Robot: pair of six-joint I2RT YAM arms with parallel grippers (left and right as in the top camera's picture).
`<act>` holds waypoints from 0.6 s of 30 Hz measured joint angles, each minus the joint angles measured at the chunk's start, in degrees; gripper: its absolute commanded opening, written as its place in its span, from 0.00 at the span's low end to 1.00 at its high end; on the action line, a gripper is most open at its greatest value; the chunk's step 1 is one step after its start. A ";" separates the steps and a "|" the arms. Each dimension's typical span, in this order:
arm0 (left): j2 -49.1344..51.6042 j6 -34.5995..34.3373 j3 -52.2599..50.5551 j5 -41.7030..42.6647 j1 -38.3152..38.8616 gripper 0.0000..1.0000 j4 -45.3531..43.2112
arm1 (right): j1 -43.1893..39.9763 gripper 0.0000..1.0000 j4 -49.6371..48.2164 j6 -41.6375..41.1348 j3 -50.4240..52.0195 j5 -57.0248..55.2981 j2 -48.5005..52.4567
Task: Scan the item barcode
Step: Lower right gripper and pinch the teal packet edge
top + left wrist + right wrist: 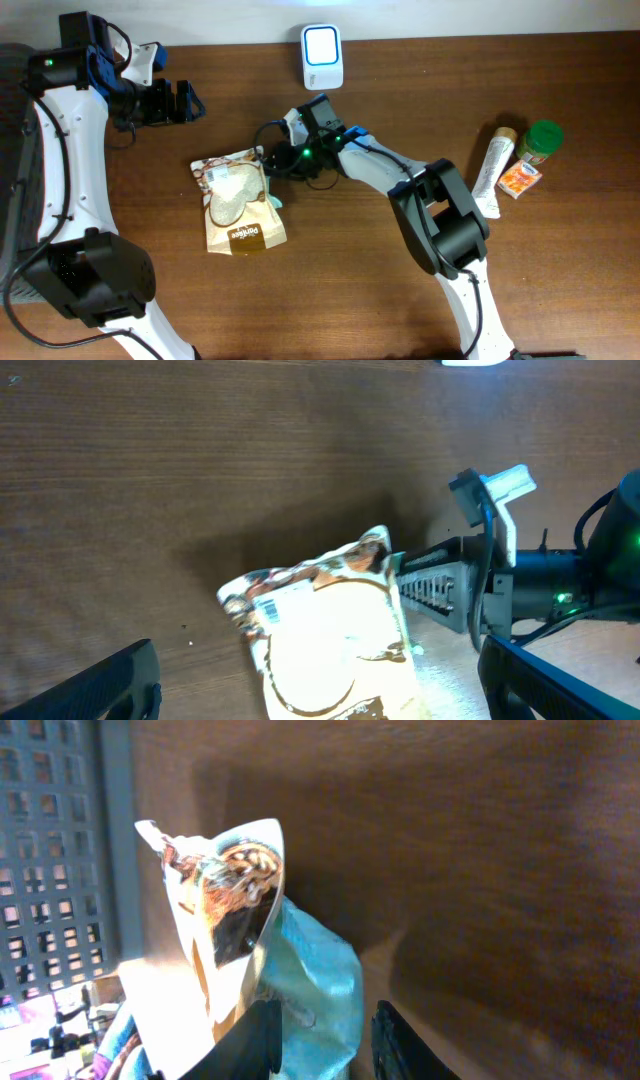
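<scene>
Lying place: snack bag [238, 205] flat on the surface [330, 290], beside the right gripper [283, 160].
Feel: probably light, soft, crinkly and slippery.
Best hold: its sealed edge.
Right jaws: narrow around the bag's edge; a firm hold cannot be told.
Left gripper [186, 101]: jaws wide, empty.

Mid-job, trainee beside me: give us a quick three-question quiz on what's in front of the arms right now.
1. True or false: the left gripper is open and apart from the pouch.
2. Whose fingers stand either side of the pouch's edge? A left gripper, B right gripper, C neither.
3. How many items lie grouped at the robot's far right?

Key: 1 true. 2 B. 3 three: tube, green-lidded jar, orange packet.
</scene>
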State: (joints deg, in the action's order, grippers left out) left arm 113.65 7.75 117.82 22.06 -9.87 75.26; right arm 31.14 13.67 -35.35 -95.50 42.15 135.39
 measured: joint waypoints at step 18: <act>0.00 -0.02 0.00 0.04 0.00 0.99 0.04 | -2.89 0.04 15.69 8.74 -0.13 2.80 -1.38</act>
State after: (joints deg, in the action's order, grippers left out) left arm 113.65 7.73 117.82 22.11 -9.87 75.31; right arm 28.25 29.36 -26.61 -95.64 44.95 134.02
